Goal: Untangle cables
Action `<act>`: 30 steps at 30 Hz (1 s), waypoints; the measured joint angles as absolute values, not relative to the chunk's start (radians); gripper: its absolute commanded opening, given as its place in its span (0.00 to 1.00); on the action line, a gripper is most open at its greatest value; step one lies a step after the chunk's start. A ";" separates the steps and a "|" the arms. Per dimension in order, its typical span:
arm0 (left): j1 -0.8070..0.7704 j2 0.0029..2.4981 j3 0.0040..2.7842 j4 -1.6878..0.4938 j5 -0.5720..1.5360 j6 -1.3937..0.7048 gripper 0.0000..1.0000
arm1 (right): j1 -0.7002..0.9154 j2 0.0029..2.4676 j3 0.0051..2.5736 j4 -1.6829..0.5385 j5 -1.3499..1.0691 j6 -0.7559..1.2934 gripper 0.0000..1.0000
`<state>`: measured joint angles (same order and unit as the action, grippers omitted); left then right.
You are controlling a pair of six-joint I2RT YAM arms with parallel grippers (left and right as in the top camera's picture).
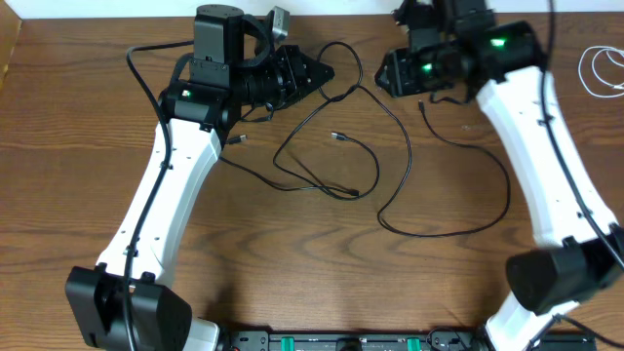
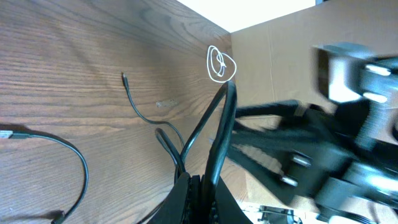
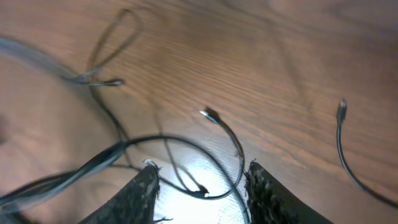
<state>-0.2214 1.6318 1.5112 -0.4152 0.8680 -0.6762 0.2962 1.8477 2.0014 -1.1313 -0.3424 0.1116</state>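
left gripper [image 1: 322,72] is pinched shut on one black cable [image 2: 217,118]; a hard pull could cinch the crossed black loops [image 1: 341,156] in the middle. right gripper [image 3: 202,186] stands parted, with a strand [image 3: 186,146] between its jaws ungripped and likely to slip. white cable [image 1: 602,70] lies coiled well apart, far right.

A dark brown wooden tabletop [image 1: 322,263] with a strong, wavy grain is filling nearly all of the overhead view. Along its far edge a narrow pale surface [image 1: 117,8] is showing. At the near edge, in the middle, a black bar [image 1: 341,341] is lying along the wood, with small green parts [image 1: 285,342] showing on it. In the left wrist view a plain brown cardboard panel [image 2: 280,56] is standing at the tabletop's edge. In the right wrist view a bright patch of glare [image 3: 186,186] is shining on the wood.
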 measured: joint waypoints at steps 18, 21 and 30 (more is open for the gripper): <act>-0.222 1.632 1.511 -0.413 0.962 -0.671 0.07 | 0.338 1.912 2.001 -1.002 -0.369 0.170 0.51; -0.223 1.632 1.511 -0.412 0.993 -0.671 0.07 | 0.335 1.959 2.001 -0.995 -0.346 0.211 0.49; -0.168 1.648 1.511 -0.413 1.024 -0.664 0.08 | 0.236 1.991 2.002 -1.057 -0.345 0.282 0.50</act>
<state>-0.1677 1.6478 1.5108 -0.4129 1.0241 -0.6640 0.2359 1.9915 2.0018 -1.0573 -0.3450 0.2821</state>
